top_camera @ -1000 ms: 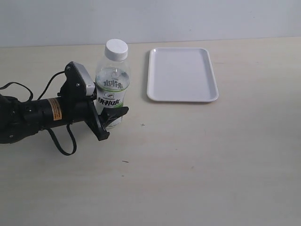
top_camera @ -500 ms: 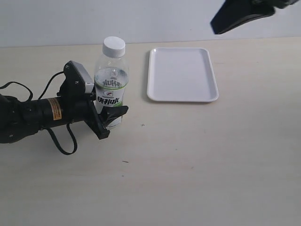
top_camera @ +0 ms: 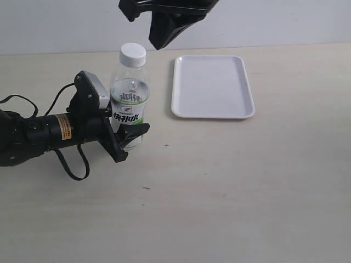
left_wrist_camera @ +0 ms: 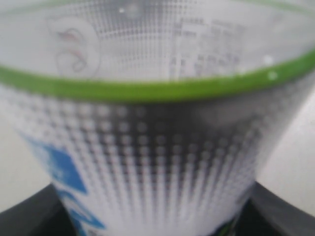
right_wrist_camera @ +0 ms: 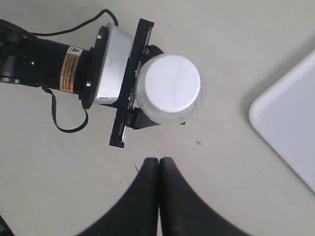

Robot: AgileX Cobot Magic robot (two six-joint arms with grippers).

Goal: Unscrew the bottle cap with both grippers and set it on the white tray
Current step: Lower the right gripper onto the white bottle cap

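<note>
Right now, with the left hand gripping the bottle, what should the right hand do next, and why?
Probably open the right hand and lower it around the cap: its fingers are shut, it hangs above, and the cap sits on the clamped bottle.

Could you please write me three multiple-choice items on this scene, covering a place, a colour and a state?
1. In the exterior view, the white tray lies where from the bottle?
A. right of it
B. left of it
C. under it
2. The bottle cap is which colour?
A. green
B. white
C. orange
3. The left gripper is:
A. open, clear of the bottle
B. shut on the bottle
C. holding the cap
Answers: 1 A, the tray sits to the bottle's right; 2 B, both views show it white; 3 B, it clamps the bottle's lower body.
</note>
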